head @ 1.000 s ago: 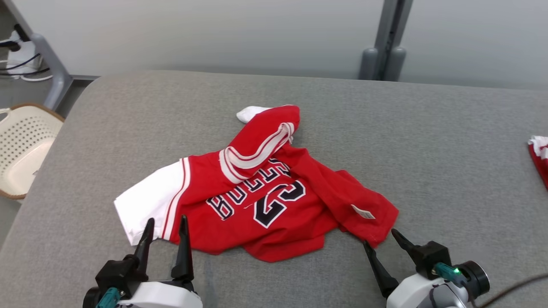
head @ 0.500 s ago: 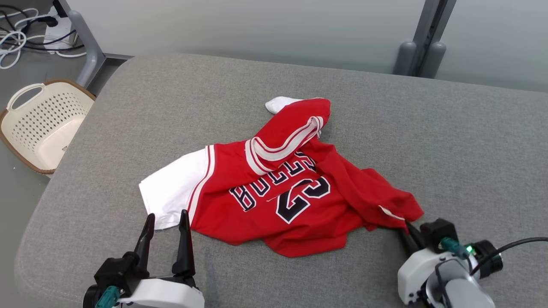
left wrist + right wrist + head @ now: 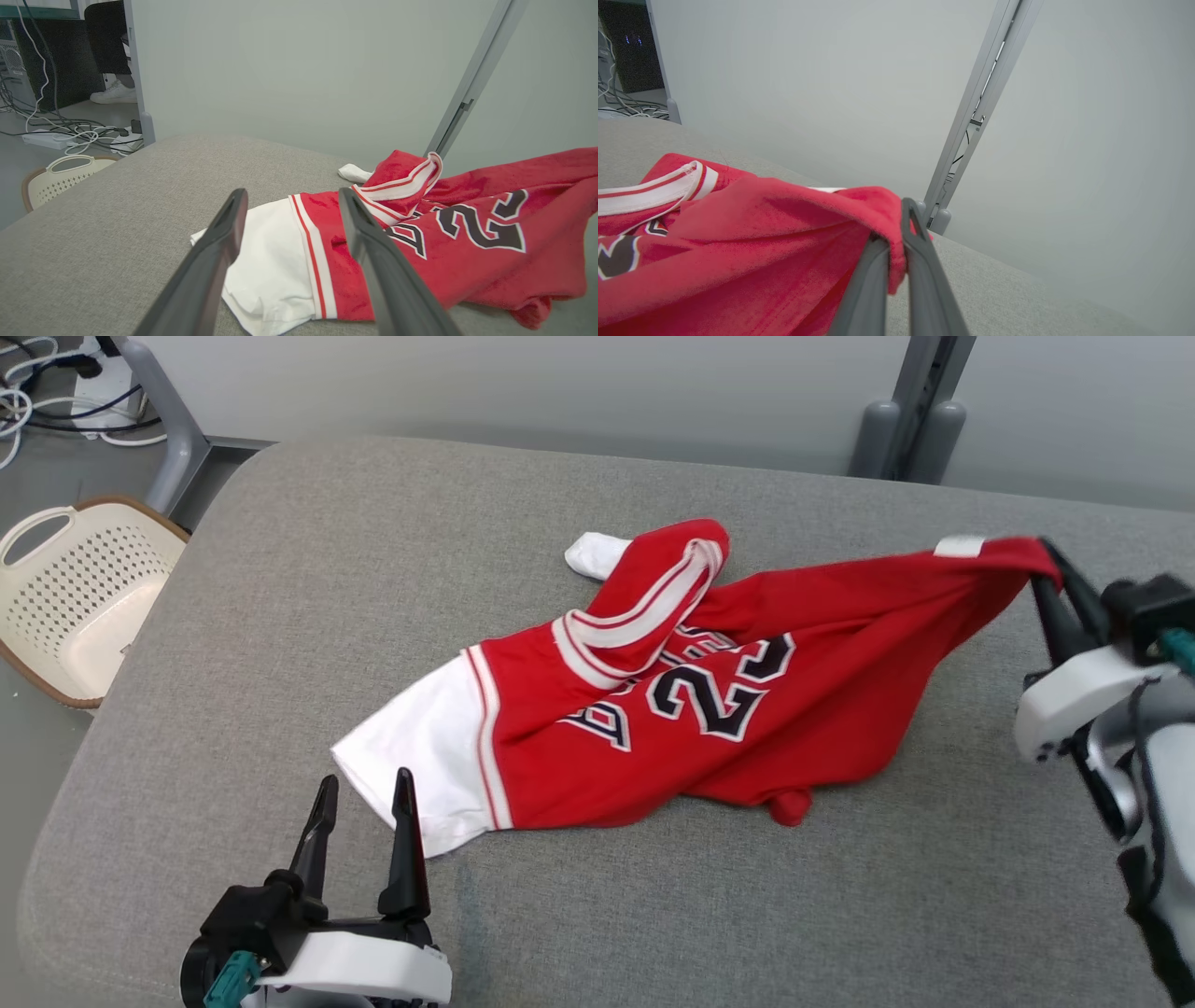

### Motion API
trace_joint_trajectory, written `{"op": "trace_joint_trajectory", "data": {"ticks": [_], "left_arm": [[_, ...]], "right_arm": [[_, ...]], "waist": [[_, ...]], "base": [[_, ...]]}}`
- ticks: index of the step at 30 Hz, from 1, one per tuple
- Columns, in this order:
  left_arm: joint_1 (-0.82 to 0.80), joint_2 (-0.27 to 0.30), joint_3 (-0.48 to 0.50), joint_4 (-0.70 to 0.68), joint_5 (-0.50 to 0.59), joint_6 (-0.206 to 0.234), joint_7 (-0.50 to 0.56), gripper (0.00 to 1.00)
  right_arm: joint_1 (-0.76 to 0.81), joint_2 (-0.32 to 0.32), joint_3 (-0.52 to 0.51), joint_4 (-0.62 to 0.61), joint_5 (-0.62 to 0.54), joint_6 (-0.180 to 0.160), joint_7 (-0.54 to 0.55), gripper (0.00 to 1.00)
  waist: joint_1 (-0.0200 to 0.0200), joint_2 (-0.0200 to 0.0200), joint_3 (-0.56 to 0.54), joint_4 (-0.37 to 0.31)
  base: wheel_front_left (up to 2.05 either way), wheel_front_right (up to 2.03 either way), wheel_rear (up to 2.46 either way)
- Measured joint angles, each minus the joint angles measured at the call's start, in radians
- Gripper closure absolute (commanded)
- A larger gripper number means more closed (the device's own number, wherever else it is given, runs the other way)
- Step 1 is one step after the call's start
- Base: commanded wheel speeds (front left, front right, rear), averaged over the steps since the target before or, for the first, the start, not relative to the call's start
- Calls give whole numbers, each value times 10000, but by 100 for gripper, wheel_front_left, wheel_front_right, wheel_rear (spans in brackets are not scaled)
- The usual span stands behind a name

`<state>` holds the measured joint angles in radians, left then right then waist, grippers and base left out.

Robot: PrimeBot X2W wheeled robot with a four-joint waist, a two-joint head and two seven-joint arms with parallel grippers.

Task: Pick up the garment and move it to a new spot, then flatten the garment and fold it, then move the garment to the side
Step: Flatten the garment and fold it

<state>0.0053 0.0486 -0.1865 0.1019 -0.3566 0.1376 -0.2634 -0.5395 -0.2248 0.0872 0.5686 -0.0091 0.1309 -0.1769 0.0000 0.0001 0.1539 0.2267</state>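
Note:
The garment (image 3: 709, 709) is a red basketball jersey with white sleeves and dark numbers, spread over the grey table (image 3: 280, 616). My right gripper (image 3: 1047, 569) is shut on the jersey's red hem corner and holds it stretched up and off to the right. In the right wrist view the red cloth (image 3: 738, 242) drapes over the closed right gripper (image 3: 896, 224). My left gripper (image 3: 364, 793) stands open at the lower left, just short of the white sleeve (image 3: 420, 775). The left wrist view has the left gripper (image 3: 292, 198) framing the white sleeve (image 3: 266, 261).
A cream perforated basket (image 3: 56, 597) sits on the floor left of the table. Cables (image 3: 37, 392) lie on the floor beyond it. A grey post (image 3: 910, 411) stands behind the table's far edge. A person's shoe (image 3: 114, 93) shows far off.
The right gripper shut on the jersey's hem corner and carried it up and to the right, stretching the cloth. The head camera shifted. My left gripper stayed open in place.

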Motion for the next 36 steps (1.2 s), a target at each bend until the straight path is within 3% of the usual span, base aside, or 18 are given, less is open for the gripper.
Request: {"op": "trace_joint_trajectory", "data": {"ticks": [5,10,19,20,21,27,36], "left_arm": [[-142,2,-282,-105,-50,40,0,0],[-432,6,-633,-102,-113,42,-2,0],[-1018,2,-1409,-86,-311,69,0,0],[-1040,0,-1486,-90,-330,102,0,0],[-1059,10,-1522,-88,-343,140,0,0],[-1132,8,-1618,-90,-399,270,0,0],[-1099,2,-1262,-12,-109,228,0,0]], "right_arm": [[-1208,-1009,435,-125,111,0,1043,100],[-2451,-1831,1237,798,585,0,1835,100],[-4803,-2454,1981,2826,700,0,1726,100],[-4983,-2454,2021,3062,698,0,1624,27],[-5131,-2422,2094,3275,698,0,1505,0],[-5365,-1967,2612,4080,803,0,487,0],[-4801,-1684,3235,3908,1714,0,-619,0]], "waist": [[0,0,235,182],[0,0,577,521],[0,0,1399,1384],[1,0,1489,1471],[0,0,1573,1548],[0,0,1752,1539],[0,0,1314,404]], "base": [[0,0,0],[0,0,0],[0,0,0],[0,0,0],[0,0,0],[0,0,0],[0,0,0]]}}
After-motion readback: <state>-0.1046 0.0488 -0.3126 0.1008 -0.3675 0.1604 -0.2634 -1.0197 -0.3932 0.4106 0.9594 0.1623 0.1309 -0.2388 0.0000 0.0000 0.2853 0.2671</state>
